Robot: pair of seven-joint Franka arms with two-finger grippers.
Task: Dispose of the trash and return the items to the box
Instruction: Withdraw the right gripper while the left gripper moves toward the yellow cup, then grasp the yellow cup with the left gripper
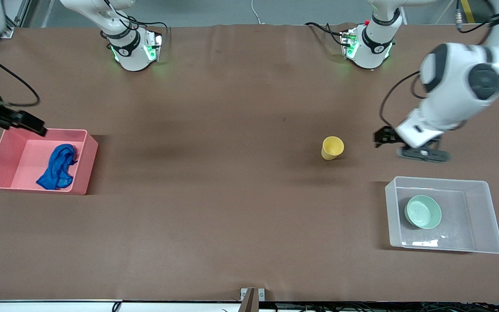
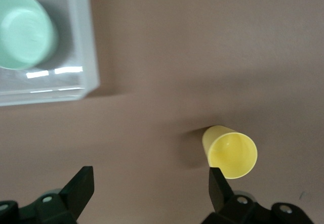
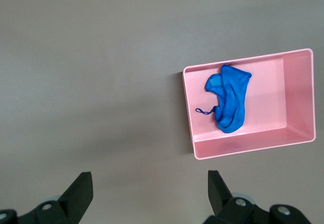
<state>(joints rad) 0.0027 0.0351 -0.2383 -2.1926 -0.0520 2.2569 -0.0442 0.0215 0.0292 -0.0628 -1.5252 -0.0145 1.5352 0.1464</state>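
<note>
The yellow cup [image 1: 332,147] stands on the brown table, mouth up. My left gripper [image 1: 423,155] is open and empty above the table beside the cup, toward the left arm's end. In the left wrist view the cup [image 2: 230,153] sits just by one fingertip of the open left gripper [image 2: 150,176]. The mint-green bowl [image 1: 422,211] lies in the clear box [image 1: 483,184], nearer the front camera; both show in the left wrist view, bowl [image 2: 23,29] and box [image 2: 81,42]. The blue fabric wad [image 1: 57,167] lies in the pink bin [image 1: 85,164]. My right gripper [image 1: 24,122] is open and empty over the bin's corner.
The right wrist view shows the pink bin [image 3: 243,148] with the blue wad [image 3: 230,100] and its thin string, and the open right gripper [image 3: 150,176] over bare table. The two arm bases [image 1: 134,47] [image 1: 368,45] stand along the table's edge.
</note>
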